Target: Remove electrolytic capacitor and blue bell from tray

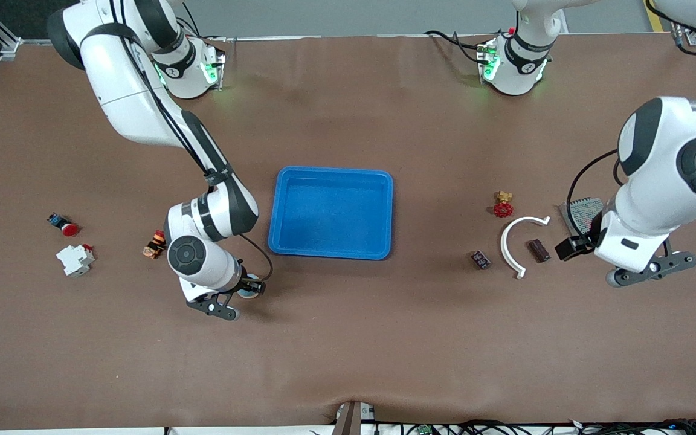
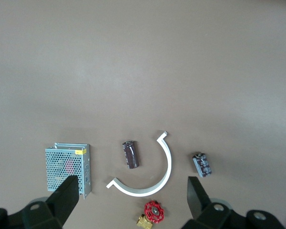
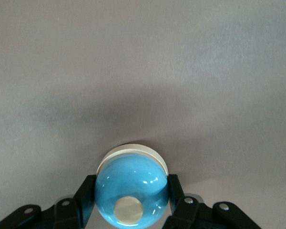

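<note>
A shiny blue bell (image 3: 131, 188) with a white base is clamped between the fingers of my right gripper (image 3: 131, 192), which is shut on it. In the front view that gripper (image 1: 250, 289) is low over the table, beside the blue tray's corner nearest the camera. Whether the bell touches the table I cannot tell. A brown capacitor (image 2: 130, 154) lies inside a white arc (image 2: 152, 188). A second dark capacitor (image 2: 202, 164) lies just outside it. My left gripper (image 2: 132, 191) hangs open above them, with nothing between its fingers. In the front view it (image 1: 573, 246) is just right of the brown capacitor (image 1: 538, 250).
The blue tray (image 1: 330, 252) sits mid-table. A red-handled brass valve (image 1: 503, 205) and a perforated metal box (image 1: 583, 211) lie by the white arc (image 1: 508, 244). Toward the right arm's end lie a red push button (image 1: 64, 225), a white breaker (image 1: 75, 258) and a small orange part (image 1: 154, 244).
</note>
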### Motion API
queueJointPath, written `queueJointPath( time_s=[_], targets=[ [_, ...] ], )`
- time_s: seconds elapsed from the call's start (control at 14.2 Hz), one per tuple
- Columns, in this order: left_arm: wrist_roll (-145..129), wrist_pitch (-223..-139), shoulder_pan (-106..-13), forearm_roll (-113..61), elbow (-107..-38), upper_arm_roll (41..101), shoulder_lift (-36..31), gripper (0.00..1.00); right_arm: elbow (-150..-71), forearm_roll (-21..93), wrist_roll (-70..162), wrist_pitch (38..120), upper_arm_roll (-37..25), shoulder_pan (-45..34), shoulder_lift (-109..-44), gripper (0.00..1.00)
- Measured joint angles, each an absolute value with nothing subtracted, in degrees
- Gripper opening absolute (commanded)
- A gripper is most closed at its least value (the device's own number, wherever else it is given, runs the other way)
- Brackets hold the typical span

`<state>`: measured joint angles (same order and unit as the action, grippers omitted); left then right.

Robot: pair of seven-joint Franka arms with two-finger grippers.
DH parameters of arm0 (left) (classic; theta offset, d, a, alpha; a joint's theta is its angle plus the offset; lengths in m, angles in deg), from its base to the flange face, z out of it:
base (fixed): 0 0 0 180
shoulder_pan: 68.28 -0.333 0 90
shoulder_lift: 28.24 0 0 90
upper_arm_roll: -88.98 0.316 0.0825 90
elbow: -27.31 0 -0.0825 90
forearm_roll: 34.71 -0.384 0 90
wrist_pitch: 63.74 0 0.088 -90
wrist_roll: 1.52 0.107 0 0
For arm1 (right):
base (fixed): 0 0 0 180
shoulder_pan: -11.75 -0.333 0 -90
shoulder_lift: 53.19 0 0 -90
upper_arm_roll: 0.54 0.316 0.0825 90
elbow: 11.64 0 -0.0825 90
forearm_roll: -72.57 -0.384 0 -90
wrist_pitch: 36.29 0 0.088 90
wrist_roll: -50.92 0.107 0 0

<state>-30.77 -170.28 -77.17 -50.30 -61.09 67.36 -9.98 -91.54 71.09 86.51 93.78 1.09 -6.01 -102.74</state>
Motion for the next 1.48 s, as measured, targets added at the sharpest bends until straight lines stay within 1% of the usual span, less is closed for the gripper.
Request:
queueJointPath(
  time_s=[0.21,0.28,0.35,0.42,0.56,0.85,1.2,1.48],
  targets=[
    [-30.68,-167.70,-77.16,-49.82,-60.92,65.96,-12.40,1.00,-89.61,71.09,85.47,94.45,1.11,-5.41,-104.22,0.00],
    [-30.24,-166.15,-77.16,-48.82,-60.25,65.91,-13.00,1.00,-89.31,71.09,85.41,94.50,1.11,-5.28,-104.36,0.09],
    [-29.58,-164.19,-77.25,-47.66,-59.28,65.91,-13.49,1.00,-89.18,71.09,85.37,94.59,1.11,-5.14,-104.46,0.87],
    [-29.18,-162.18,-77.36,-46.80,-58.15,65.92,-13.86,1.00,-89.13,71.09,85.35,94.63,1.11,-5.06,-104.48,1.00],
    [-28.52,-159.42,-77.38,-46.16,-56.59,65.91,-14.58,1.00,-89.13,71.09,85.20,94.77,1.11,-4.95,-104.73,1.00],
    [-28.48,-158.35,-77.26,-44.43,-56.00,65.14,-15.79,1.00,-88.45,71.09,84.95,94.16,1.17,-4.90,-104.78,1.00],
    [-27.21,-156.37,-76.21,-42.12,-56.07,65.37,-18.62,1.00,-86.59,71.09,81.01,88.07,1.17,-4.20,-104.13,1.00],
    [-26.30,-155.25,-71.27,-39.54,-59.32,70.11,-23.32,1.00,-84.11,71.09,75.37,79.89,1.21,-1.38,-101.97,1.00]
  ],
)
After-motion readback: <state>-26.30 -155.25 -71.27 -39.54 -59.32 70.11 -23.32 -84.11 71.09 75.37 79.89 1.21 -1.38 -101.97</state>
